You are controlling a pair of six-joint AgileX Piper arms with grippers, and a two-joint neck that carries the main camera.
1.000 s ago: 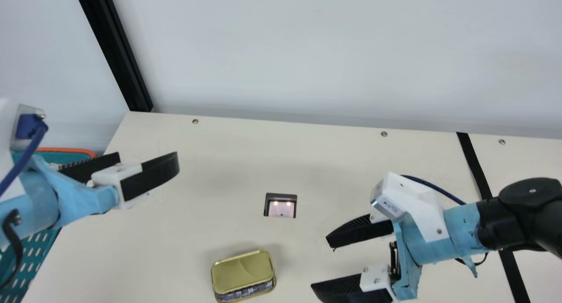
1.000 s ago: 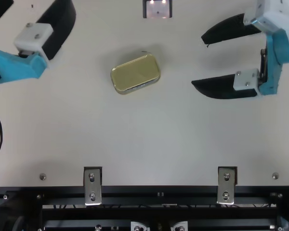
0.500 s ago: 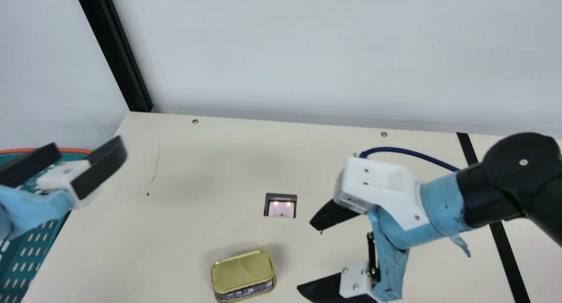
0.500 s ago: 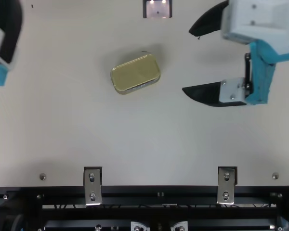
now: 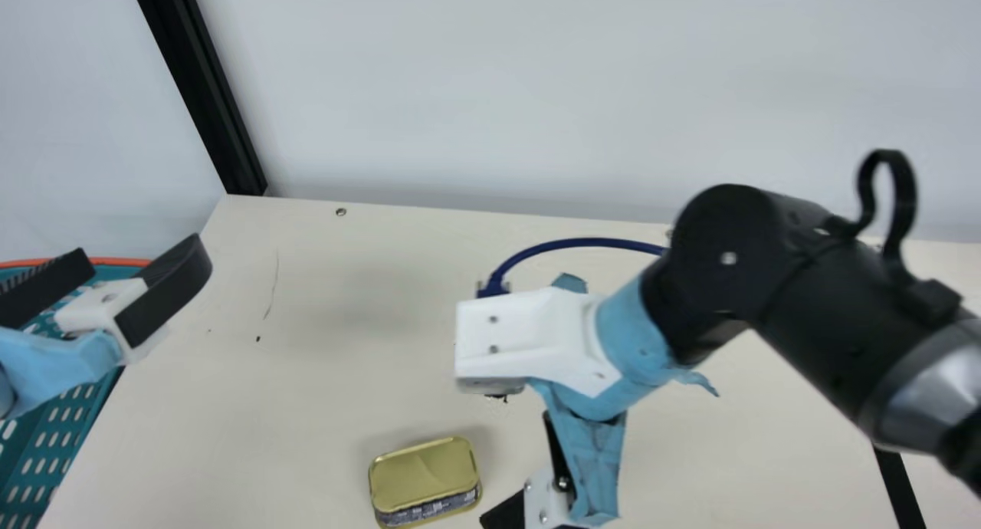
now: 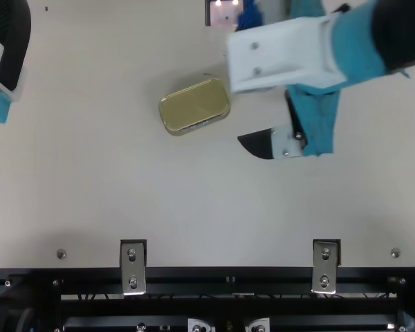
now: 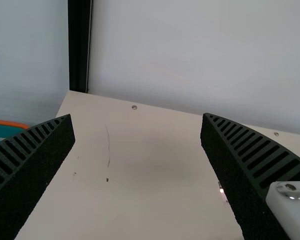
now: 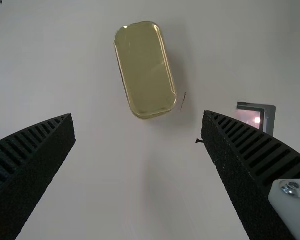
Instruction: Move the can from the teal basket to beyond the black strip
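Note:
The gold can [image 5: 424, 477] lies flat on the cream table in the main view, left of my right gripper [image 5: 490, 456]; the top view shows the can [image 6: 194, 106] too. In the right wrist view the can [image 8: 145, 70] is beyond the tips of my right gripper [image 8: 138, 117], which stands wide open. My left gripper [image 5: 146, 254] is raised near the teal basket [image 5: 57, 445] at the far left; the left wrist view shows my left gripper [image 7: 137, 117] open, holding nothing. The black strip [image 5: 898, 487] is at the right, partly behind my right arm.
A small dark-framed window [image 8: 270, 117] is set in the table near the can. A pale wall [image 5: 536, 100] with a black post [image 5: 199, 84] rises behind the table. Metal brackets [image 6: 133, 266] stand along the table's front edge.
My right arm has moved left, bringing its gripper close to the can. My left arm has shifted left, away from the table's middle and over by the basket. The can has stayed put.

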